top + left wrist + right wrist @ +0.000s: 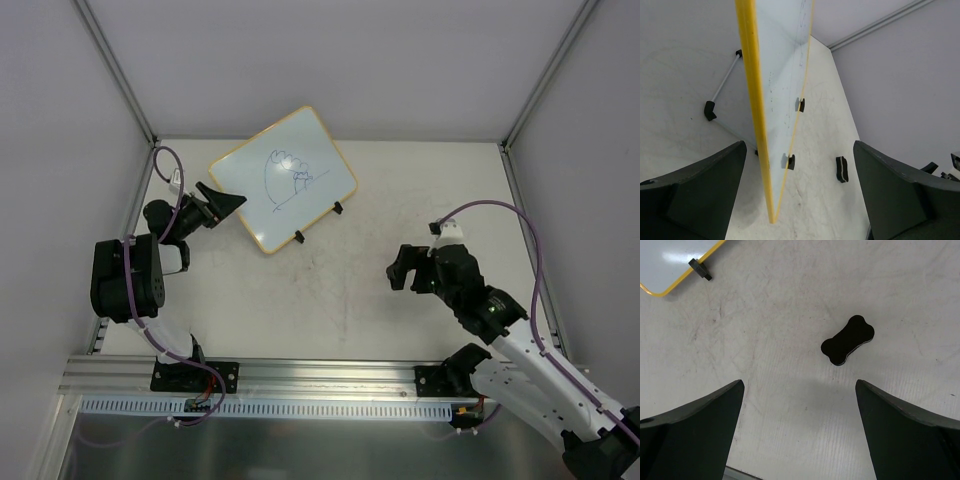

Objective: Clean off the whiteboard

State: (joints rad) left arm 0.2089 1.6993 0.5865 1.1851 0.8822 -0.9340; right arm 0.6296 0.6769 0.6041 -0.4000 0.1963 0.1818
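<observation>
The whiteboard (283,180) has a yellow frame, blue pen scribbles and two black clip feet, and sits at the back left of the table. My left gripper (225,197) is open at its left edge. In the left wrist view the board (777,75) shows edge-on between the open fingers of my left gripper (800,150), touching neither. A black bone-shaped eraser (847,340) lies on the table just ahead of my right gripper (799,385), which is open and empty. The eraser also shows in the left wrist view (841,169). My right gripper (405,268) hovers right of centre. A corner of the board (670,260) shows in the right wrist view.
Grey enclosure walls and metal frame posts (120,75) bound the table at the back and sides. A metal rail (300,378) runs along the near edge by the arm bases. The white tabletop (330,290) is scuffed between the arms.
</observation>
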